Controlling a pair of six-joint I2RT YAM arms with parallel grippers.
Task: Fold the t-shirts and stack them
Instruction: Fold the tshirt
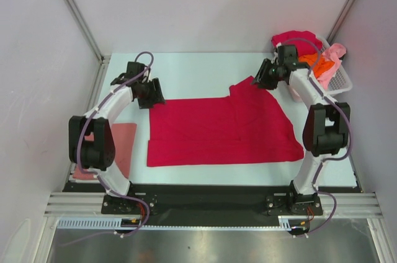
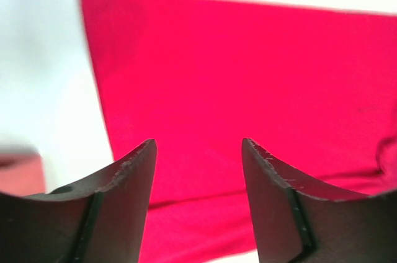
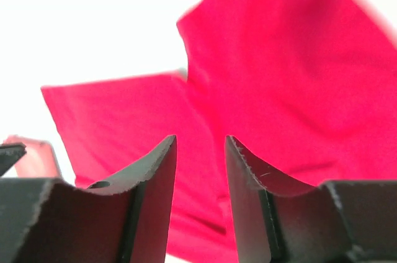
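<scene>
A crimson red t-shirt (image 1: 223, 129) lies spread flat across the middle of the table, with one sleeve pointing to the back right. My left gripper (image 1: 152, 95) hovers at its back left corner, open, with only red cloth (image 2: 248, 71) showing beyond the empty gap (image 2: 198, 145). At the sleeve on the back right, my right gripper (image 1: 260, 80) stands open with a narrower gap (image 3: 200, 141), nothing between the fingers, the red t-shirt (image 3: 279, 77) below it. A folded dusty salmon pink t-shirt (image 1: 121, 145) rests at the table's left edge.
A white slotted basket (image 1: 342, 82) stands at the back right corner. It holds a second red t-shirt (image 1: 294, 38), an orange one (image 1: 313, 64) and a light pink one (image 1: 332, 55). White walls enclose the table on three sides.
</scene>
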